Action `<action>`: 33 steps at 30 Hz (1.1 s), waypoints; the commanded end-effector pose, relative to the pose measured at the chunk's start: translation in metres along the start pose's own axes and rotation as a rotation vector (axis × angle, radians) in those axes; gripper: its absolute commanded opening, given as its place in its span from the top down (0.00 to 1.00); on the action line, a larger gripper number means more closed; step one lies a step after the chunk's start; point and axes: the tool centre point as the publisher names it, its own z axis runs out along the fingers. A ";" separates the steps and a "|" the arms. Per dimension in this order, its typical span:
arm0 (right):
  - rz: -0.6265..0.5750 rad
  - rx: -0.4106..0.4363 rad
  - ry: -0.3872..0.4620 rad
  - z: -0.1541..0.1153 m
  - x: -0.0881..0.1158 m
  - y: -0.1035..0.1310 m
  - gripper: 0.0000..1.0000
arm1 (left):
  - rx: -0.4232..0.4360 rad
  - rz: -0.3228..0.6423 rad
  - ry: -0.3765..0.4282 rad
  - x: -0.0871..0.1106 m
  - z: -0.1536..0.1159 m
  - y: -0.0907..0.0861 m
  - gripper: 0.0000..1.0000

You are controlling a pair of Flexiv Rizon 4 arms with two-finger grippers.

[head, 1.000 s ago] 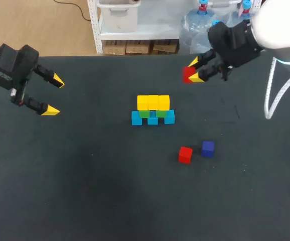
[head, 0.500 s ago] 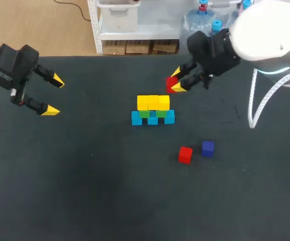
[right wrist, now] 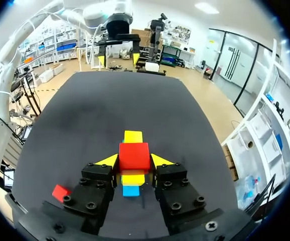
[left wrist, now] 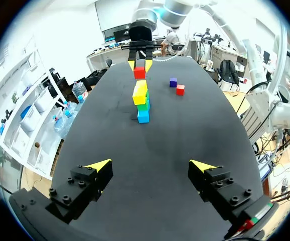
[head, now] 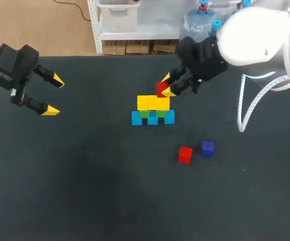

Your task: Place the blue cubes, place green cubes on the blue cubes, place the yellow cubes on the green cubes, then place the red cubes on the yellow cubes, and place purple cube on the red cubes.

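Right claw [head: 165, 90] is clamped on a red cube [head: 160, 89], held over the right end of the yellow cubes [head: 153, 102]; contact with them cannot be confirmed. The yellow row sits on green cubes [head: 152, 114], and these on blue cubes [head: 152, 119], mid-counter [head: 85, 175]. A second red cube [head: 185, 154] and the purple cube [head: 207, 148] lie near one another, apart from the stack. Left claw [head: 53, 95] hangs at the left edge, fingers spread wide, holding nothing.

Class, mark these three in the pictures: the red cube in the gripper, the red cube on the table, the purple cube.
Held red cube [right wrist: 134, 155]: right wrist view, its facing side.
Loose red cube [head: 185, 153]: head view, its top face.
Purple cube [head: 207, 147]: head view, its top face.
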 end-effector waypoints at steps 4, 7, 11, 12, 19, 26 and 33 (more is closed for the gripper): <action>0.007 -0.010 0.005 0.006 0.002 0.004 1.00 | -0.004 0.004 -0.004 0.001 0.000 -0.001 0.00; 0.011 -0.013 0.010 0.007 0.003 0.004 1.00 | -0.004 0.004 -0.004 0.001 0.000 -0.001 0.00; 0.013 -0.014 0.013 0.009 0.004 0.004 1.00 | -0.004 0.004 -0.004 0.001 0.000 -0.001 0.00; 0.013 -0.014 0.014 0.009 0.004 0.004 1.00 | -0.004 0.004 -0.004 0.001 0.000 -0.001 0.00; 0.012 -0.019 0.017 0.011 0.003 0.005 1.00 | -0.004 0.004 -0.004 0.001 0.000 -0.001 0.00; 0.012 -0.022 0.020 0.013 0.004 0.004 1.00 | -0.004 0.004 -0.004 0.001 0.000 -0.001 0.00; 0.014 -0.022 0.023 0.014 0.004 0.002 1.00 | -0.004 0.004 -0.004 0.001 0.000 -0.001 0.00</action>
